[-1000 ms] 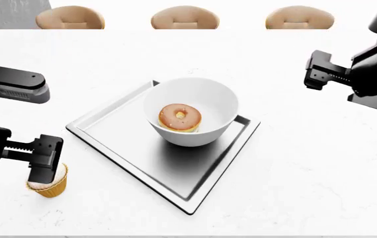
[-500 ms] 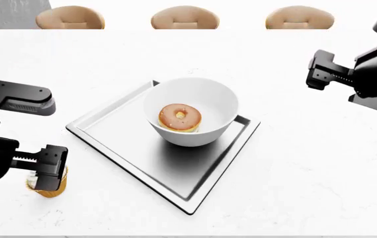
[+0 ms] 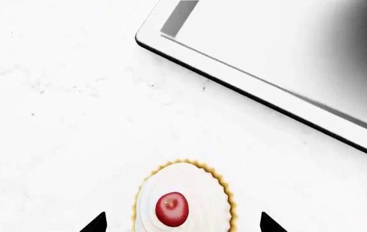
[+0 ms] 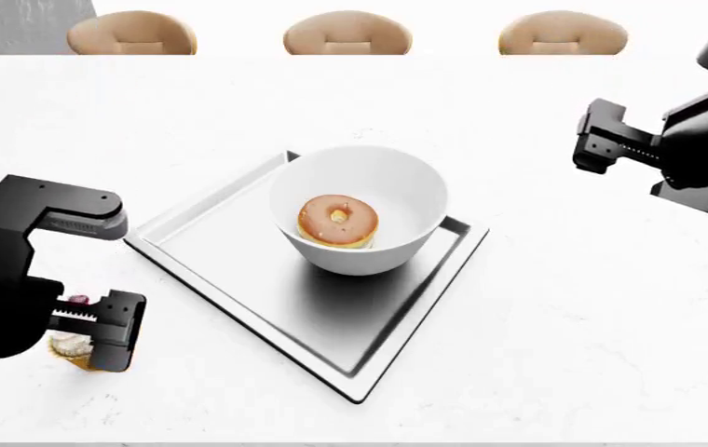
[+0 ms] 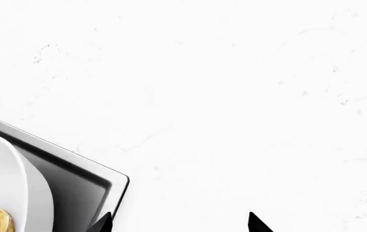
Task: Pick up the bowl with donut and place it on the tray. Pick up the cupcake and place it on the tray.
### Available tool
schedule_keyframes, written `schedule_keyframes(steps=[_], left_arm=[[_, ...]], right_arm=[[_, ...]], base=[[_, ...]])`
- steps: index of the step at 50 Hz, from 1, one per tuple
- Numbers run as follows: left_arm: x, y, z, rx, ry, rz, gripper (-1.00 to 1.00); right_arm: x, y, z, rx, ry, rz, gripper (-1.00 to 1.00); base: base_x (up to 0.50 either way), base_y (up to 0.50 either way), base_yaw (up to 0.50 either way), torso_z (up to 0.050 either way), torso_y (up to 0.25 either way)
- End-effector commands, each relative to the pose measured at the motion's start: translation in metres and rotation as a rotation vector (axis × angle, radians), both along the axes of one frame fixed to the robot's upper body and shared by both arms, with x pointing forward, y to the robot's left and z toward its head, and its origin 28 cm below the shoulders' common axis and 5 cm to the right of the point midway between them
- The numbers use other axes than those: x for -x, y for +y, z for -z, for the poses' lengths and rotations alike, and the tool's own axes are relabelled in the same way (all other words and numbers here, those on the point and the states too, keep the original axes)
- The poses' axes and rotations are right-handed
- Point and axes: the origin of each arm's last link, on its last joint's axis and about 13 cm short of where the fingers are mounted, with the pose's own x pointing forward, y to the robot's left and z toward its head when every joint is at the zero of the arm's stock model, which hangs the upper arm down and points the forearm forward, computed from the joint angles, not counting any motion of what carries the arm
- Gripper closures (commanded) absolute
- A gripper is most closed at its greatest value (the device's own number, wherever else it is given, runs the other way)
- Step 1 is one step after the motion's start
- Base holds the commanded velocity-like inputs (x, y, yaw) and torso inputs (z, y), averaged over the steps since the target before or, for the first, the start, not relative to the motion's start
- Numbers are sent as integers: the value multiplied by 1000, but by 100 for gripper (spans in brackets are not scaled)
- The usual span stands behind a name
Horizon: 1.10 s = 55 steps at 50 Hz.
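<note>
Currently the cupcake (image 3: 182,203) stands upright on the white counter (image 3: 61,121), cherry uppermost, just off the tray (image 3: 248,89)'s corner. It sits centred between the left gripper (image 3: 182,224)'s fingertips (image 3: 97,224), which are spread wide and clear of its wrapper, gripping nothing.

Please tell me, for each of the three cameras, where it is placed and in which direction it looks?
Head: high, looking forward and down at bowl on tray; both arms show.
Left wrist: above cupcake, left gripper tips astride it.
Right wrist: over table, right gripper tips visible.
All three views show the tray.
</note>
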Motion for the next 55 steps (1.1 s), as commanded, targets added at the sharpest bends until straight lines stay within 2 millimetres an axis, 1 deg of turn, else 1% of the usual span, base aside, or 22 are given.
schedule_keyframes(steps=[1,5,17,18,24,37,39,42,47,52,55], left_arm=[[0,0,11,13,28,16,-100],[1,0,16,21,38,13,-100],[1,2,19,17,36,2,-100],[1,2,19,10,30,-7,100],[0,4,19,-4,26,-27,100],[6,13,8,-46,-42,-94,100],[7,14,3,-50,-65,-96,100],[8,13,-10,-69,-115,-84,100],[4,9,-28,-91,-184,-63,100],[-3,4,-37,-97,-237,-37,100],[-7,-1,-38,-95,-247,-12,100]], right_arm=[[0,-1,2,-7,-3,2,-100],[0,-1,3,-7,-2,4,-100],[-1,-3,6,-11,0,11,-100],[-1,-3,6,-11,1,12,-100],[0,-6,8,-12,6,21,-100],[2,-6,9,-10,10,28,-100],[3,-6,9,-11,10,31,-100],[3,-6,10,-9,13,33,-100],[1,-6,11,-9,16,31,-100],[0,-7,11,-11,16,33,-100],[0,-7,11,-11,14,31,-100]], base=[[0,0,0,0,0],[0,0,0,0,0],[0,0,0,0,0],[0,0,0,0,0],[0,0,0,0,0],[0,0,0,0,0],[0,0,0,0,0],[0,0,0,0,0],[0,0,0,0,0],[0,0,0,0,0],[0,0,0,0,0]])
